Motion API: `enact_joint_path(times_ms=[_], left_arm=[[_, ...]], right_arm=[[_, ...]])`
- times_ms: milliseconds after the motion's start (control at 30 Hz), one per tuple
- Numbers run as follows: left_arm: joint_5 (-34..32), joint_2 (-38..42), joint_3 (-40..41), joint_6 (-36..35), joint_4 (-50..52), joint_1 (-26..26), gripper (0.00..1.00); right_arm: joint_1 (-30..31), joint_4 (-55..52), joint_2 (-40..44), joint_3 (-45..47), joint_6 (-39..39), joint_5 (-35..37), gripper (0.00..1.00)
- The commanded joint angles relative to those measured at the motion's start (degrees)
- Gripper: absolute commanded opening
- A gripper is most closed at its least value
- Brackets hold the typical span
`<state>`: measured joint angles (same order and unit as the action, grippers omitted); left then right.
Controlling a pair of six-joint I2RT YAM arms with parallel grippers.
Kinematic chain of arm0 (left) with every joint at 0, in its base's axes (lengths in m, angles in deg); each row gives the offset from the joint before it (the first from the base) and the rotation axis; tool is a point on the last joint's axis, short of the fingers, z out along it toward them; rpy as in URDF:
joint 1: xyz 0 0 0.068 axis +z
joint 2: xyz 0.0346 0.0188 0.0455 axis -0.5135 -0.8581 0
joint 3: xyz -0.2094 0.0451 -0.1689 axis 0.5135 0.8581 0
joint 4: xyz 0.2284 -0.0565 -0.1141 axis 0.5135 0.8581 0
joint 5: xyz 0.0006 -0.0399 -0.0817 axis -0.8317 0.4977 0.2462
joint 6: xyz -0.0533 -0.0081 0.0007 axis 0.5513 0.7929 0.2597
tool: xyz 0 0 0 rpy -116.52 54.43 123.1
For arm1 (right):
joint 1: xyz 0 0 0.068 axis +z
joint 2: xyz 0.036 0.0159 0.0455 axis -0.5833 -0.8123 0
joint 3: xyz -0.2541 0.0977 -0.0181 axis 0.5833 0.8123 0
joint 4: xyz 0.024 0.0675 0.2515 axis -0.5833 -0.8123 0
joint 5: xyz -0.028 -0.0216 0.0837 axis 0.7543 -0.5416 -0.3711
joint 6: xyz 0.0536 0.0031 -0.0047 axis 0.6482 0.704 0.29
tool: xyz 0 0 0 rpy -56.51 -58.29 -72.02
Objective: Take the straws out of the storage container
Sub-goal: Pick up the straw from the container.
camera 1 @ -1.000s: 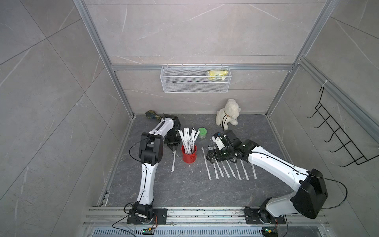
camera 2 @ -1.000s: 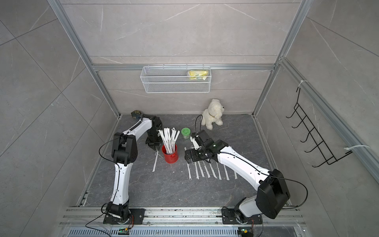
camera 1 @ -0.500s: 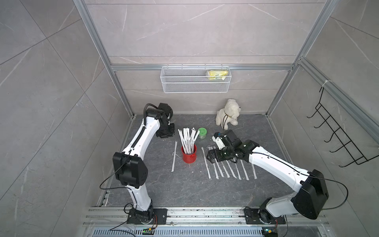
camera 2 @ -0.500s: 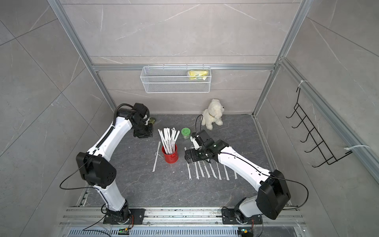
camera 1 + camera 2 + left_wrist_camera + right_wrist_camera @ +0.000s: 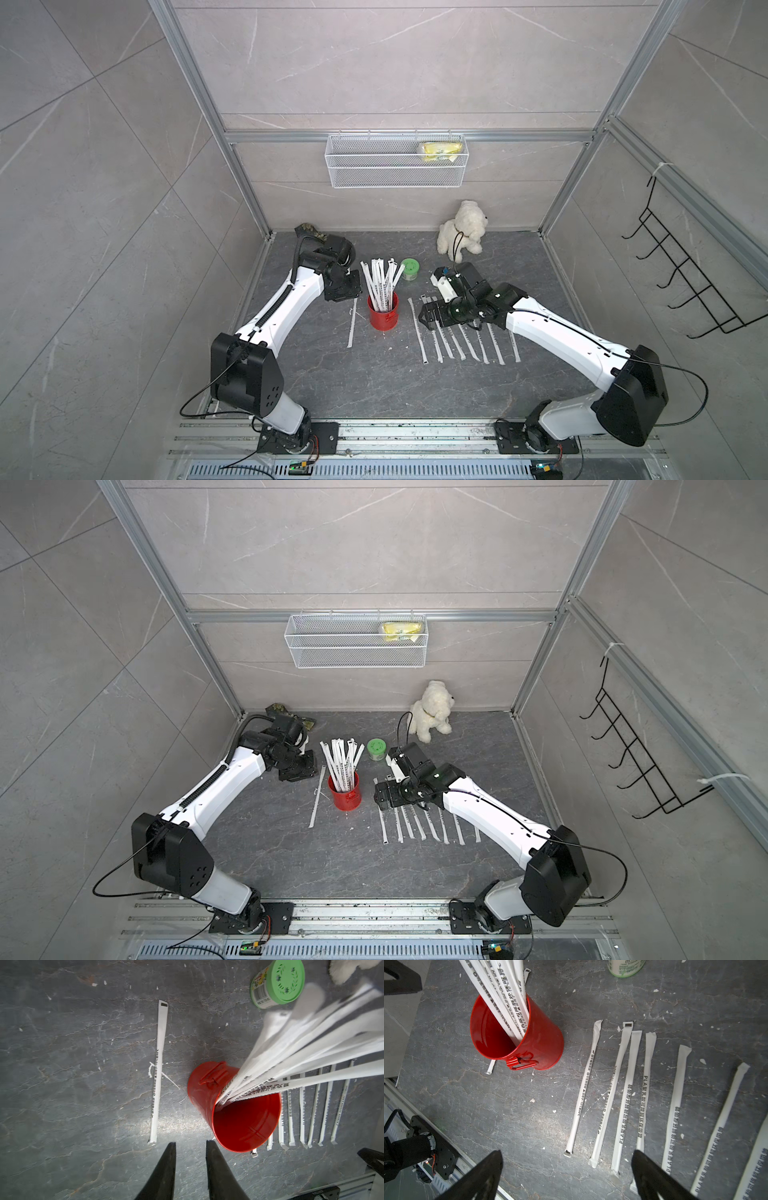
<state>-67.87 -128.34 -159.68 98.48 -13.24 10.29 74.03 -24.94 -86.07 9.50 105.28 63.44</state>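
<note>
Top views are both showing the straws (image 5: 380, 282) standing bunched in the red can (image 5: 383, 320) at the middle of the floor (image 5: 374, 386), with one loose straw (image 5: 352, 322) lying just left of it and a row of straws (image 5: 459, 345) lying to its right. The left claw (image 5: 190, 1144) is hovering left of the can with its jaws narrowly parted and gripping nothing. The right claw (image 5: 566, 1154) is hanging over the row's far end, spread wide and empty.

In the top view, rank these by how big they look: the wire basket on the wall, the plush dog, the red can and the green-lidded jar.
In a top view, largest to smallest:
1. wire basket
2. plush dog
3. red can
4. green-lidded jar
The basket hangs higher, perhaps nearer the camera, but its lead is plain.
</note>
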Motion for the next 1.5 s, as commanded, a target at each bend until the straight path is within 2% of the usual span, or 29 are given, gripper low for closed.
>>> enact_joint_path(times_ms=[0, 267, 900, 1467], left_arm=[[3.0, 2.8, 0.8, 1.8, -6.4, -0.4, 0.29], [2.8, 0.8, 1.5, 2.0, -9.4, -1.1, 0.28], [3.2, -6.4, -3.3, 1.7, -10.1, -1.1, 0.26], [5.0, -8.1, -5.1, 2.0, -10.0, -1.3, 0.24]], right_arm=[[0.4, 0.6, 0.6, 1.1, 0.8, -0.1, 1.00], [0.4, 0.7, 0.4, 1.2, 0.8, -0.1, 1.00], [0.4, -0.1, 0.1, 1.1, 0.4, -0.1, 1.00], [0.4, -0.4, -0.3, 1.0, 0.1, 0.0, 1.00]])
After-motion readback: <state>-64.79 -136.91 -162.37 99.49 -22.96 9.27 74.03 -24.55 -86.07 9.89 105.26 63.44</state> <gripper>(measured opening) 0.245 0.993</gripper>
